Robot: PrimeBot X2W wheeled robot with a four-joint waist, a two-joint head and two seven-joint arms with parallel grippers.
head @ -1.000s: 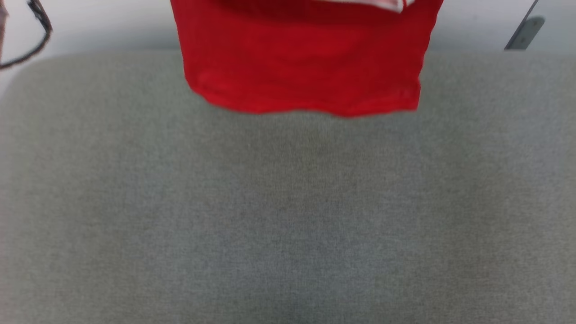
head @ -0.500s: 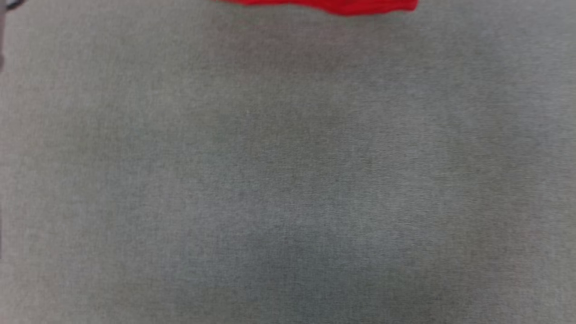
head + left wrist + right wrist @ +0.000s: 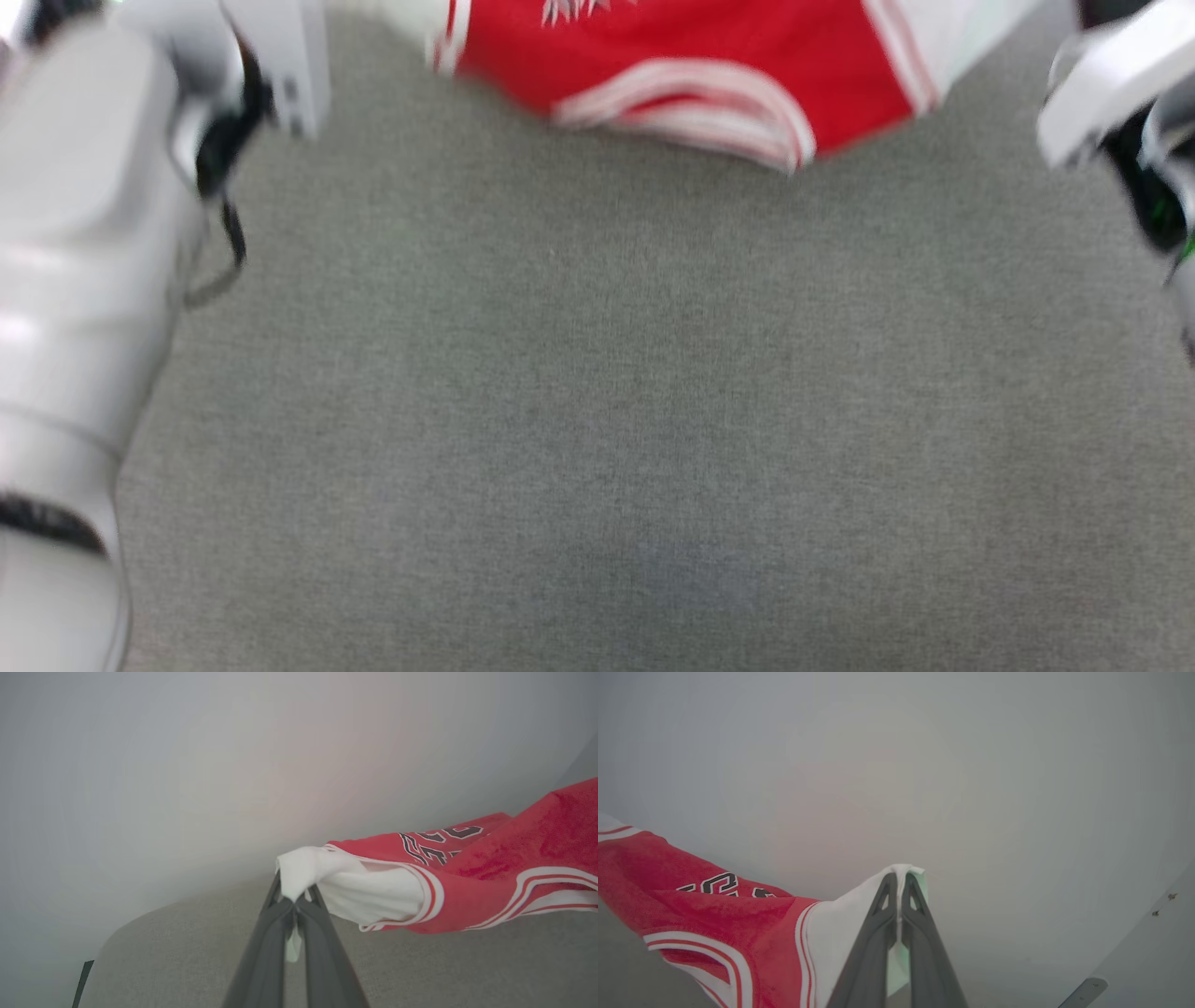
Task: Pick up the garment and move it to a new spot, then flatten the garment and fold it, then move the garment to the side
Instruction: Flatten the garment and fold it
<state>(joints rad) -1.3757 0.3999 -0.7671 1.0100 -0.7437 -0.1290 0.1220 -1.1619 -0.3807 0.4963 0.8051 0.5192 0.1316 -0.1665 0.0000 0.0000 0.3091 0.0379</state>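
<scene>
The garment point(image 3: 681, 56) is a red jersey with a red-white striped collar and white sleeves, stretched across the top of the head view above the grey surface. In the left wrist view my left gripper point(image 3: 293, 900) is shut on one white sleeve, and the red body with black lettering point(image 3: 467, 891) runs off to the right. In the right wrist view my right gripper point(image 3: 899, 882) is shut on the other white sleeve, and the jersey point(image 3: 714, 914) sags away to the left. The hem is out of view.
A grey fabric-covered table point(image 3: 597, 420) spreads below the jersey. My pale left forearm point(image 3: 75, 280) stands along the left edge and my right arm point(image 3: 1120, 84) at the upper right. In the right wrist view a grey bracket point(image 3: 1083, 991) shows beyond the table, against the pale wall.
The head camera has swung. A second ago it showed the red hem at the top, then almost only table. Now the collar, the sleeves and both arms are in the picture.
</scene>
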